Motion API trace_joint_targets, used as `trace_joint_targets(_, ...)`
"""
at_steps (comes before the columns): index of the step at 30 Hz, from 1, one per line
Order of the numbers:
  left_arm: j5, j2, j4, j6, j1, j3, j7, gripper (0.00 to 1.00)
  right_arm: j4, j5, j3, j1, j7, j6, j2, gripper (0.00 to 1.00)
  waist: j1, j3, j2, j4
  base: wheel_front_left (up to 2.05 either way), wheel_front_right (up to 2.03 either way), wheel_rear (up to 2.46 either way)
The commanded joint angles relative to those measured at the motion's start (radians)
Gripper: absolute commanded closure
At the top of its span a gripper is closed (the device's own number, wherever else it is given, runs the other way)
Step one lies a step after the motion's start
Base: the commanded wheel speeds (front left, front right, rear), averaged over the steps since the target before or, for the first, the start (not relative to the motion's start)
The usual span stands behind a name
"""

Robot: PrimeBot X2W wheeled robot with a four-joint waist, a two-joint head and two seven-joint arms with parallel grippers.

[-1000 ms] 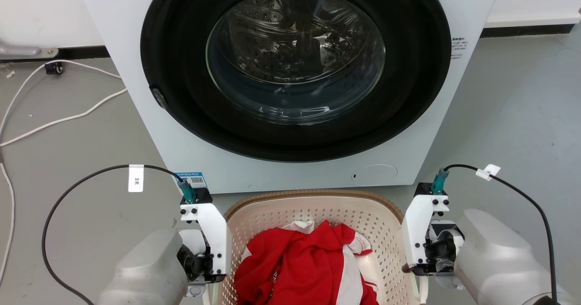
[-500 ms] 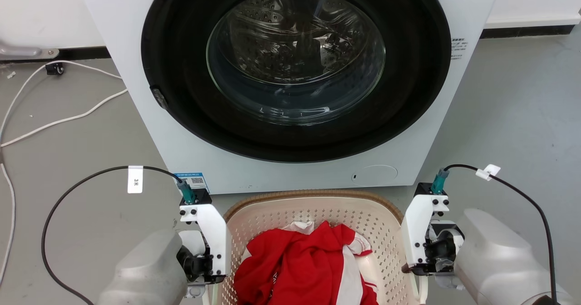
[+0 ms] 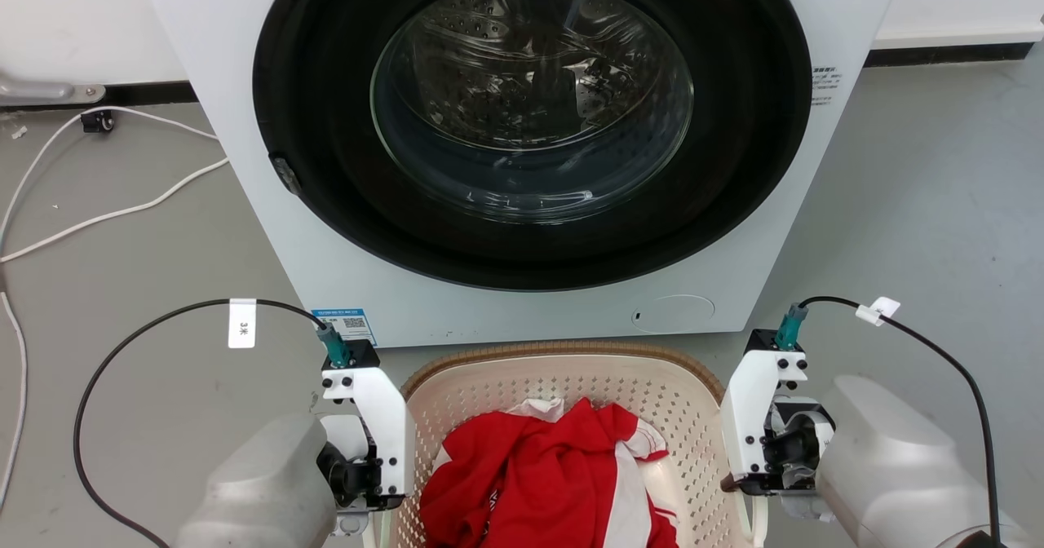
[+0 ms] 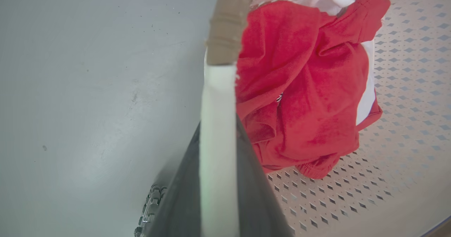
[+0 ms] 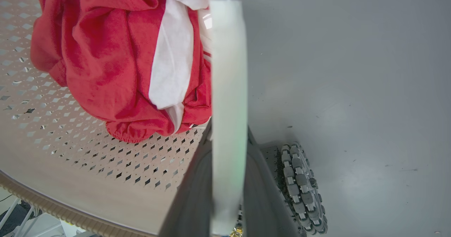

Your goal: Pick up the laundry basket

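The cream perforated plastic laundry basket (image 3: 571,381) lies crosswise between the arms — left gripper (image 4: 218,134) and right gripper (image 5: 229,134) each clamped tight on its nearer white side handle (image 4: 217,89).

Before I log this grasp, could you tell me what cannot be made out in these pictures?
- Head view: cream perforated plastic laundry basket, near half cut off by the bottom edge.
- Head view: fingers of the left end effector and right end effector, hidden under white wrist brackets.
- Wrist views: whatever lies beneath the crumpled red-and-white garment.
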Motion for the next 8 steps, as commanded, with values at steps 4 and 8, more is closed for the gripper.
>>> trace_joint_targets(4, -0.01, -0.023, -0.009, -0.013, -0.011, -0.005, -0.007, 1.0, -0.01, 0.014, -0.005, 0.001, 0.002, 0.013, 0.029, 1.0, 0.0, -0.001, 0.0, -0.002, 0.0, 0.0, 0.0)
trace_joint_targets(8, -0.013, -0.024, -0.007, -0.013, -0.014, -0.01, -0.009, 1.0, -0.01, 0.015, -0.006, 0.001, 0.002, 0.013, 0.028, 1.0, 0.0, -0.001, 0.0, -0.001, 0.0, 0.0, 0.0)
